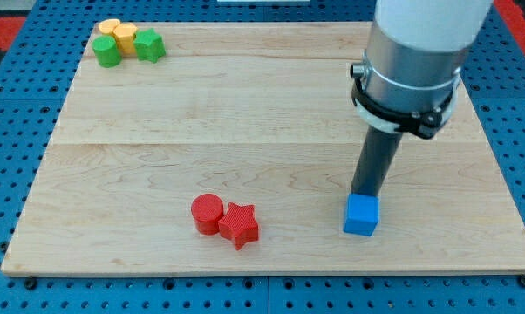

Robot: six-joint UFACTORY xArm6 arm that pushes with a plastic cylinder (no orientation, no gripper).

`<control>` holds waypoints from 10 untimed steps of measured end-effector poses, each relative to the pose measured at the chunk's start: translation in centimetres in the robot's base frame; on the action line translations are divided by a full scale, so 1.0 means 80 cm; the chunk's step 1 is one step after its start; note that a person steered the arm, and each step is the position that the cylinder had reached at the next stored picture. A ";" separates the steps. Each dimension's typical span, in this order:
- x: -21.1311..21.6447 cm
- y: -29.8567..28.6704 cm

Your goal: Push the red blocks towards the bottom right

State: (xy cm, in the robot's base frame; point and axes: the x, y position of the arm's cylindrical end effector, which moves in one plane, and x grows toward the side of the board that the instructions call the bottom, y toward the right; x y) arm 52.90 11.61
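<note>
A red cylinder (207,214) and a red star block (239,224) lie touching each other at the view's bottom, left of centre, on the wooden board (245,105). My tip (364,192) comes down at the view's right and stands right behind the top edge of a blue cube (361,215); its very end is partly hidden by the cube. The tip is well to the right of the red blocks, with bare board between.
At the view's top left is a cluster: a yellow heart-shaped block, a yellow hexagonal block (124,38), a green cylinder (107,51) and a green star-like block (149,44). Blue pegboard surrounds the board.
</note>
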 end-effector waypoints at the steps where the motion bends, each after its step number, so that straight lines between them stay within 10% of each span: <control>1: -0.024 -0.073; 4: -0.011 -0.355; 5: 0.064 -0.305; 8: 0.069 -0.073; 10: 0.098 -0.206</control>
State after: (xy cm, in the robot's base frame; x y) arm 60.74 -4.83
